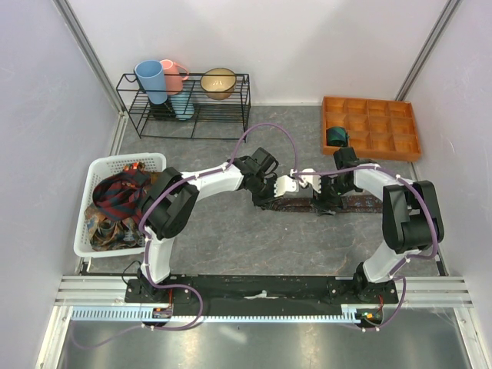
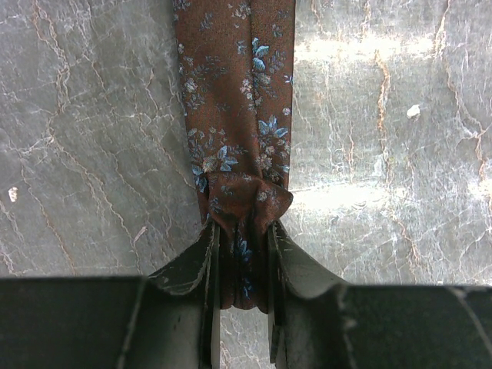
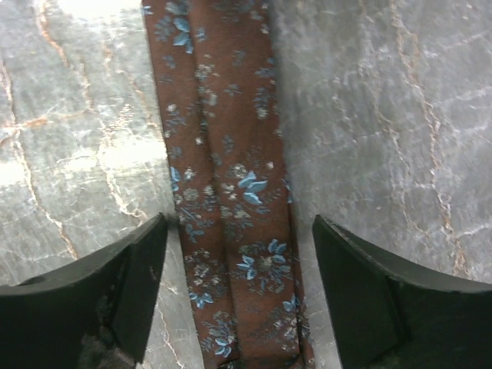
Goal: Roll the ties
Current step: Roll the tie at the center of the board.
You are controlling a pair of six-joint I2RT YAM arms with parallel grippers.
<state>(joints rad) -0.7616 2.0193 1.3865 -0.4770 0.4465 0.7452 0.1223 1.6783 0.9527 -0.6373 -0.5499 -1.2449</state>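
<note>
Black fingers [image 2: 192, 269] of the left gripper [image 2: 240, 265] fill the bottom of the left wrist view. They are clamped on the bunched, folded end of a long maroon-brown cloth tie with small blue flowers [image 2: 234, 115]. From that pinch the tie runs flat and straight away over the grey marbled table [image 2: 400, 154].

In the right wrist view the right gripper [image 3: 238, 284] has its jaws wide apart, one finger on each side of the same tie [image 3: 231, 154]. The cloth lies flat on the table between them, gripped by neither.

Seen from above, this tie [image 1: 361, 203] stretches left to right across mid-table, with both arms bent in over it.

At the table's left edge, a heap of other patterned ties [image 1: 115, 204] lies in a white slotted plastic basket [image 1: 127, 160]. At the far right, a teal roll of cloth [image 1: 336, 137] sits in the near left compartment of an orange partitioned tray [image 1: 384, 127].
</note>
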